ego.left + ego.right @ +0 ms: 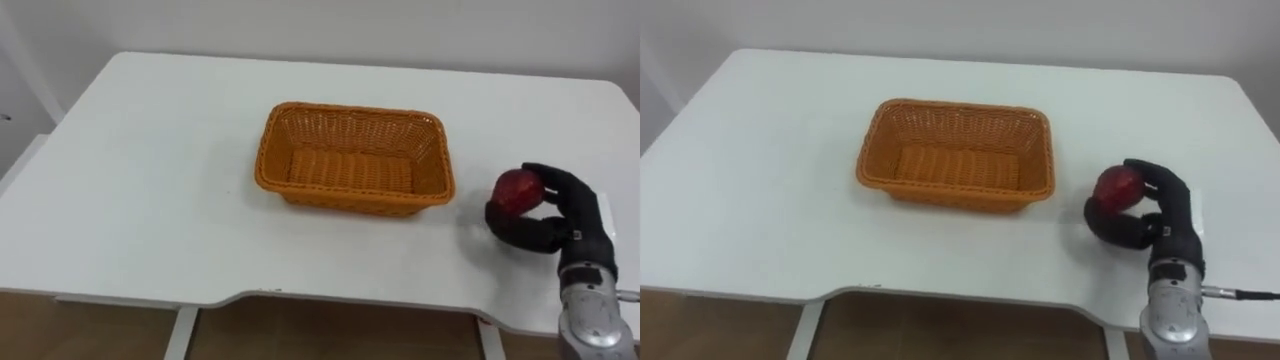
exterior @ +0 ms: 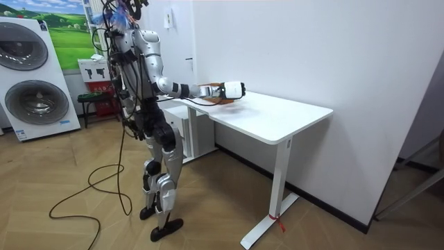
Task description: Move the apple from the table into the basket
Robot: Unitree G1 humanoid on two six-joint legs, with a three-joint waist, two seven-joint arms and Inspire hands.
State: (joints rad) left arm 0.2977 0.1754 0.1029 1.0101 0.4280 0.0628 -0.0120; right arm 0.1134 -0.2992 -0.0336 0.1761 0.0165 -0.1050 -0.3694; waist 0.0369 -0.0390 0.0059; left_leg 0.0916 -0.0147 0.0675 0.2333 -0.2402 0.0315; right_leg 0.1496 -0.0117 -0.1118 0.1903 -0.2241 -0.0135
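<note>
Apple (image 1: pixel 517 190), firm, smooth and likely light, sits right of the basket (image 1: pixel 275 152) on or just above the table (image 1: pixel 150 200), clasped by the right hand (image 1: pixel 555 215), fingers and thumb curled round its widest part, a sound hold on something round and slippery.

From the head, we looked down, close over the counter (image 1: pixel 150 190) and basket (image 1: pixel 350 198); our room camera, far off, shared that counter.

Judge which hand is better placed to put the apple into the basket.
Right. The right hand has its fingers curled round the apple and sits just off the right end of the basket, so it only needs to carry it leftward.
</note>
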